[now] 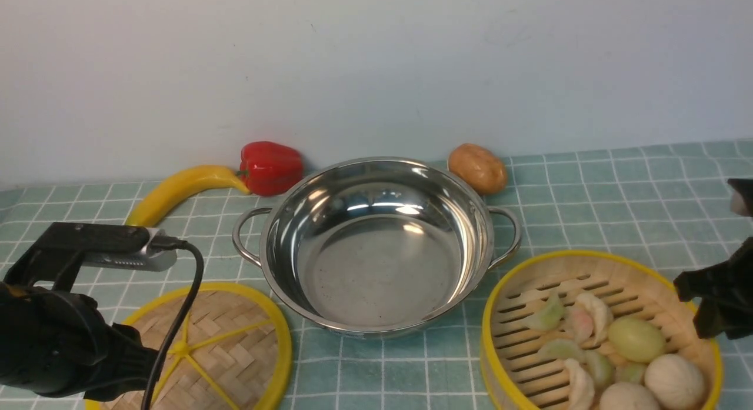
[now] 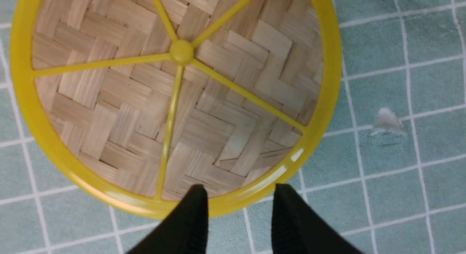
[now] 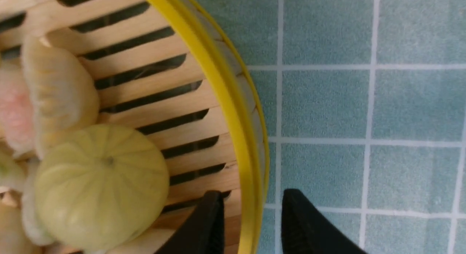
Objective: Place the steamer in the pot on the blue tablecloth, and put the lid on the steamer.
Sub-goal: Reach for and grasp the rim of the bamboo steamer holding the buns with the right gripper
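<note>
With the right gripper point(image 3: 253, 195) parted, straddles the yellow rim of the steamer point(image 1: 594, 275): one finger inside the basket, one outside over the blue tablecloth point(image 1: 617, 204), with no squeeze on the wall as far as can be seen. Likewise holds the left gripper point(image 2: 238, 190) apart at the near edge of the lid point(image 1: 235, 339), gripping nothing. Shows none of the task done: steamer on the blue tablecloth just right of the pot point(image 1: 376, 269), dumplings and buns inside; lid flat to the pot's left; pot empty. Leaves everything to do, seemingly: clamp the rim, lift the steamer into the pot, then carry the lid over and set it on top.
</note>
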Robot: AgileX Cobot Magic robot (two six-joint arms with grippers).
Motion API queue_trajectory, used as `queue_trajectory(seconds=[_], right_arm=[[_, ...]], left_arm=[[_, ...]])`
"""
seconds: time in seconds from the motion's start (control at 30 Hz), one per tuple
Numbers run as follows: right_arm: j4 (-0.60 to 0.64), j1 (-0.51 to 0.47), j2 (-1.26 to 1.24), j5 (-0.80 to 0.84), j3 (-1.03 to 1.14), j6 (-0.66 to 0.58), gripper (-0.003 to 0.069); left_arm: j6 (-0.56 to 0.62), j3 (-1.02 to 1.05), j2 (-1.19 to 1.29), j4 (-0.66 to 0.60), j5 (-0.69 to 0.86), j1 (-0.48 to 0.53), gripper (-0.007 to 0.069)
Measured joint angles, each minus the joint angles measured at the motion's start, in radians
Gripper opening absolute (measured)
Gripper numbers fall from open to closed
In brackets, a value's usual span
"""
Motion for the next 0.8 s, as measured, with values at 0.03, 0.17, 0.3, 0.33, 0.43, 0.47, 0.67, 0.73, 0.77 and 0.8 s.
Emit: queue_trajectory(seconds=[0.03, 0.17, 0.3, 0.33, 0.43, 0.47, 0.67, 0.73, 0.77, 0.8], right_arm=[[0.000, 0.000, 0.007, -0.003, 0.000, 0.000, 0.0244], [0.000, 0.000, 0.076, -0.029, 0.000, -0.001, 0.0239], [0.006, 0.000, 0.121, -0.034, 0.000, -0.004, 0.0163], [0.009, 0.001, 0.121, -0.033, 0.000, -0.004, 0.0129], [-0.003, 0.003, 0.119, -0.025, -0.004, -0.004, 0.0069], [-0.010, 0.003, 0.114, -0.020, -0.005, -0.004, 0.0055], [-0.031, 0.003, 0.064, 0.069, -0.006, -0.004, 0.0053], [-0.032, 0.003, 0.022, 0.141, -0.023, -0.004, 0.0053], [-0.032, 0.003, 0.005, 0.168, -0.033, -0.004, 0.0053], [-0.032, 0.003, -0.011, 0.194, -0.046, -0.004, 0.0053]], left_arm=[[0.000, 0.000, 0.000, 0.000, 0.000, 0.000, 0.0243], [-0.002, 0.000, 0.000, 0.000, 0.000, 0.000, 0.0243], [-0.002, 0.000, 0.000, 0.000, 0.000, 0.000, 0.0243], [-0.002, 0.000, 0.000, 0.000, 0.000, 0.000, 0.0243], [-0.002, 0.000, 0.000, 0.000, 0.000, 0.000, 0.0243], [-0.002, 0.000, 0.000, 0.000, 0.000, 0.000, 0.0243], [-0.002, 0.000, 0.000, 0.000, 0.000, 0.000, 0.0243], [-0.002, 0.000, 0.000, 0.000, 0.000, 0.000, 0.0243], [-0.002, 0.000, 0.000, 0.000, 0.000, 0.000, 0.0243], [-0.002, 0.000, 0.000, 0.000, 0.000, 0.000, 0.0243]])
